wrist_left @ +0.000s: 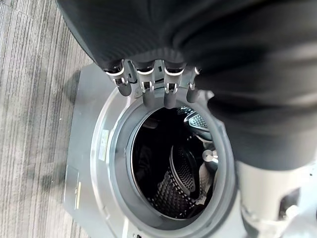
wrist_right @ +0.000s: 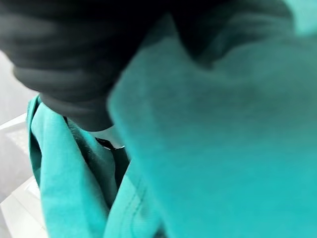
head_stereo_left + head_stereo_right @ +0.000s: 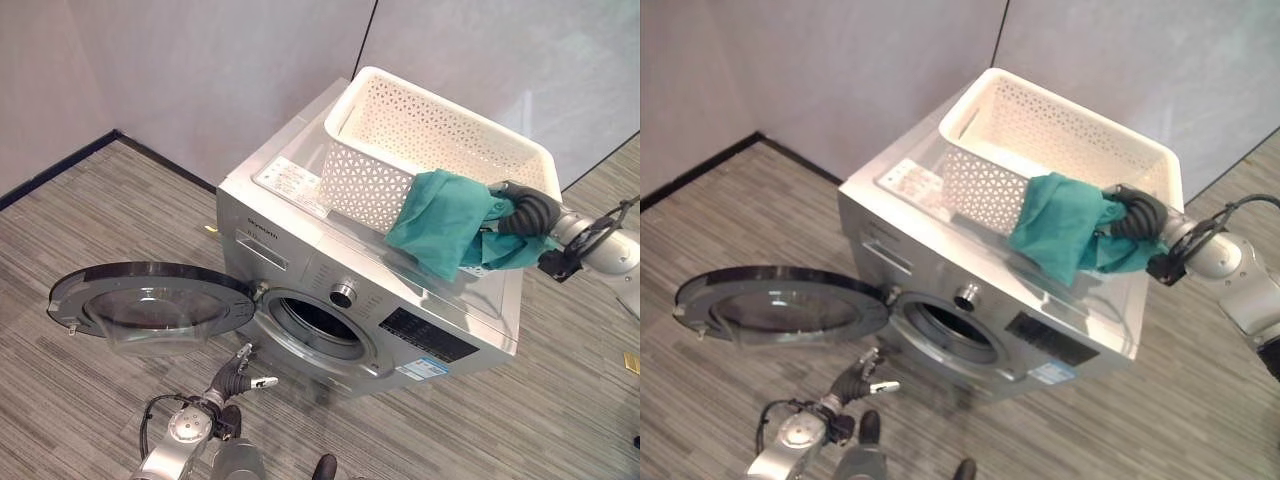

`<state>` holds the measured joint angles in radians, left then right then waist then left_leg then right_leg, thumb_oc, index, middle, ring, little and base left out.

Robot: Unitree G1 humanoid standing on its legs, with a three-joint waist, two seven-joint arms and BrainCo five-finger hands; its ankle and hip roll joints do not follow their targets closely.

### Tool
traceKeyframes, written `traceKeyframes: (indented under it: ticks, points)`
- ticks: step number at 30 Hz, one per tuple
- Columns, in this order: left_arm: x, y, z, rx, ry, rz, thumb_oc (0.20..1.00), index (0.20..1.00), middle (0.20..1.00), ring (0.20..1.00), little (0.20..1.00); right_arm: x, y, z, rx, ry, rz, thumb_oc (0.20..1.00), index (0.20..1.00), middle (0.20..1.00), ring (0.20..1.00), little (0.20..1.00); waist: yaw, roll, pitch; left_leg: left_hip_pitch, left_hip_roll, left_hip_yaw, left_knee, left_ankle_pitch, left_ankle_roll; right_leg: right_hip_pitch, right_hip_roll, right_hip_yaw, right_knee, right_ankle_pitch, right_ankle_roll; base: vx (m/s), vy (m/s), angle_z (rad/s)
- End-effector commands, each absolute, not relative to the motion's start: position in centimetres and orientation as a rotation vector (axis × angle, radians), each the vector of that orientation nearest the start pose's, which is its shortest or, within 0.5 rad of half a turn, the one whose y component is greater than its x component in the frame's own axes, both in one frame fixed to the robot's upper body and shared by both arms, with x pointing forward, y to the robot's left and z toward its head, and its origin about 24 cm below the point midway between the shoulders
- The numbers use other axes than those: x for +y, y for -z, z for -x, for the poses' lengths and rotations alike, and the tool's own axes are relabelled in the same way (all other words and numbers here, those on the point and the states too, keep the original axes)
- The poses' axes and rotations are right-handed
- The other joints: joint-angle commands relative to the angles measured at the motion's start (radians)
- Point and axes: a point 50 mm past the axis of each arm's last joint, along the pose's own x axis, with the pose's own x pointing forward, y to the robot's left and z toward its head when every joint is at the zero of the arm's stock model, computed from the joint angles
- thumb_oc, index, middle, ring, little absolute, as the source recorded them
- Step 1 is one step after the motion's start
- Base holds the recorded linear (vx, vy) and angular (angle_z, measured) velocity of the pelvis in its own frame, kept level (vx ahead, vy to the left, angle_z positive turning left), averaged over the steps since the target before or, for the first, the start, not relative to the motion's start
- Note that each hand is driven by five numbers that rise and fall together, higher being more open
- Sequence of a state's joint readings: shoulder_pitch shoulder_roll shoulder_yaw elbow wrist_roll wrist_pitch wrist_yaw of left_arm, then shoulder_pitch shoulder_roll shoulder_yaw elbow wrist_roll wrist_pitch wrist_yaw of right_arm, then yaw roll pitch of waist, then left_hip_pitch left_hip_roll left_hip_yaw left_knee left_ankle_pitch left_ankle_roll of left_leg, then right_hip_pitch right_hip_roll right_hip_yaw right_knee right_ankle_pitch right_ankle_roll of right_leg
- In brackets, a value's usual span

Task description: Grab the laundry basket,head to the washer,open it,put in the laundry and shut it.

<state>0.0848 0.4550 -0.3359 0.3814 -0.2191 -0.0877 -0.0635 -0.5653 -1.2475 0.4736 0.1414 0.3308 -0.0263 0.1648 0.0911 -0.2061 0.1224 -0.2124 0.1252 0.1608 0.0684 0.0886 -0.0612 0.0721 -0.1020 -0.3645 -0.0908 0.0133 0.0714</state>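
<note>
A white perforated laundry basket [image 3: 440, 130] stands on top of the silver washer [image 3: 300, 215]. A teal cloth [image 3: 440, 220] hangs over the basket's near right rim and down onto the washer's top. My right hand [image 3: 527, 212] is at that corner, shut on the bunched cloth, which wraps close round it [image 2: 208, 148]. The round door [image 3: 150, 300] is swung wide open to the left. The dark drum opening [image 1: 168, 173] holds nothing. Low in front of the opening my left hand [image 3: 238, 378] hangs open, its fingers [image 1: 143, 84] straight and holding nothing.
The washer stands against a pale wall corner [image 3: 200, 70] on grey striped flooring [image 3: 80, 200]. The open door juts out level over the floor on the left. A dial [image 3: 343, 294] and a dark panel [image 3: 430, 335] are on the front.
</note>
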Motion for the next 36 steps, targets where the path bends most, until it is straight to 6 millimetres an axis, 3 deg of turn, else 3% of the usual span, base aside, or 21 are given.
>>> traceKeyframes:
  ticks: [1,2,3,8,13,18,24,29,30,31,33,34,36]
  points:
    - [18.5,5.3,-20.5,0.411,0.325,-0.265,1.0,1.0,1.0,1.0,1.0,-27.5,-23.2,-31.9,-0.147,-0.225,0.993,0.507,0.507,0.507,0.507,0.507,0.02,0.011,-0.004,-0.007,0.019,0.064,-0.091,0.036,0.004,0.119,0.013,0.009,0.024,-0.138,0.025,0.0,0.0,0.0]
    - [18.4,5.3,-20.5,0.41,0.324,-0.266,1.0,1.0,1.0,1.0,1.0,-27.4,-23.4,-31.9,-0.16,-0.223,0.989,0.674,0.674,0.674,0.674,0.674,0.019,0.011,-0.005,-0.004,0.018,0.066,-0.093,0.035,0.004,0.119,0.013,0.01,0.025,-0.137,0.026,0.0,0.0,0.0]
    - [18.4,5.3,-20.6,0.408,0.321,-0.263,1.0,1.0,1.0,1.0,1.0,-27.1,-23.8,-31.8,-0.184,-0.225,0.976,1.0,1.0,1.0,1.0,1.0,0.016,0.011,-0.006,-0.002,0.018,0.068,-0.093,0.034,0.004,0.117,0.013,0.011,0.027,-0.137,0.026,0.0,0.0,0.0]
    - [18.3,5.2,-20.5,0.403,0.331,-0.263,1.0,1.0,1.0,1.0,1.0,-27.1,-24.2,-31.8,-0.208,-0.227,0.902,1.0,1.0,1.0,1.0,1.0,0.018,0.008,-0.007,0.0,0.018,0.069,-0.092,0.033,0.004,0.118,0.013,0.011,0.029,-0.138,0.026,0.0,0.0,0.0]
    - [18.2,5.2,-20.5,0.404,0.36,-0.273,1.0,1.0,1.0,1.0,1.0,-26.6,-27.0,-32.7,-0.272,-0.216,0.827,1.0,1.0,1.0,1.0,1.0,0.03,-0.003,-0.001,-0.005,0.019,0.066,-0.09,0.033,0.001,0.116,0.017,0.003,0.025,-0.135,0.027,0.0,0.0,0.0]
    - [18.0,5.3,-20.4,0.41,0.373,-0.272,1.0,1.0,1.0,1.0,1.0,-26.9,-27.8,-33.4,-0.266,-0.191,0.811,1.0,1.0,1.0,1.0,1.0,0.041,-0.01,0.005,-0.016,0.017,0.062,-0.088,0.033,-0.001,0.11,0.018,-0.002,0.021,-0.132,0.028,0.0,0.0,0.0]
    - [17.9,5.1,-20.8,0.401,0.374,-0.278,1.0,1.0,1.0,1.0,1.0,-26.6,-27.6,-34.3,-0.24,-0.178,0.824,1.0,1.0,1.0,1.0,1.0,0.058,-0.017,0.023,-0.04,0.017,0.052,-0.079,0.033,-0.001,0.098,0.017,-0.007,0.024,-0.132,0.027,0.0,-0.009,0.03]
    - [18.6,4.6,-21.2,0.379,0.329,-0.288,1.0,1.0,1.0,1.0,1.0,-26.6,-26.5,-34.0,-0.215,-0.199,0.843,1.0,1.0,1.0,1.0,1.0,0.07,-0.031,0.057,-0.069,0.013,0.029,-0.07,0.02,-0.013,0.082,0.018,-0.012,0.032,-0.146,0.025,0.02,-0.04,0.12]
    - [18.7,4.5,-21.3,0.373,0.318,-0.288,1.0,1.0,1.0,1.0,1.0,-26.7,-26.4,-33.8,-0.212,-0.205,0.849,0.752,0.752,0.752,0.752,0.752,0.07,-0.033,0.063,-0.074,0.013,0.029,-0.068,0.02,-0.013,0.079,0.018,-0.014,0.033,-0.146,0.025,-0.01,-0.026,0.09]
    - [18.8,4.4,-21.4,0.368,0.31,-0.29,1.0,1.0,1.0,1.0,1.0,-26.6,-26.2,-33.7,-0.209,-0.213,0.85,0.567,0.567,0.567,0.567,0.567,0.071,-0.036,0.066,-0.078,0.012,0.028,-0.068,0.021,-0.013,0.078,0.019,-0.015,0.032,-0.146,0.024,0.0,-0.027,0.05]
    - [18.9,4.4,-21.5,0.369,0.301,-0.288,1.0,1.0,1.0,1.0,1.0,-26.6,-25.8,-33.7,-0.204,-0.218,0.84,0.338,0.338,0.338,0.338,0.338,0.073,-0.038,0.068,-0.079,0.012,0.029,-0.069,0.02,-0.013,0.075,0.019,-0.016,0.031,-0.144,0.025,0.0,0.0,0.0]
    - [18.9,4.4,-21.5,0.367,0.301,-0.289,1.0,1.0,1.0,1.0,1.0,-26.6,-25.7,-33.7,-0.2,-0.22,0.837,0.228,0.228,0.228,0.228,0.228,0.074,-0.039,0.069,-0.079,0.011,0.03,-0.069,0.02,-0.013,0.074,0.019,-0.015,0.031,-0.144,0.025,0.0,0.0,0.0]
    - [18.9,4.3,-21.6,0.362,0.302,-0.29,1.0,1.0,1.0,1.0,1.0,-26.4,-25.5,-33.8,-0.196,-0.228,0.834,0.2,0.2,0.2,0.2,0.2,0.074,-0.039,0.07,-0.079,0.011,0.031,-0.069,0.02,-0.012,0.075,0.019,-0.015,0.029,-0.144,0.024,0.0,0.0,0.0]
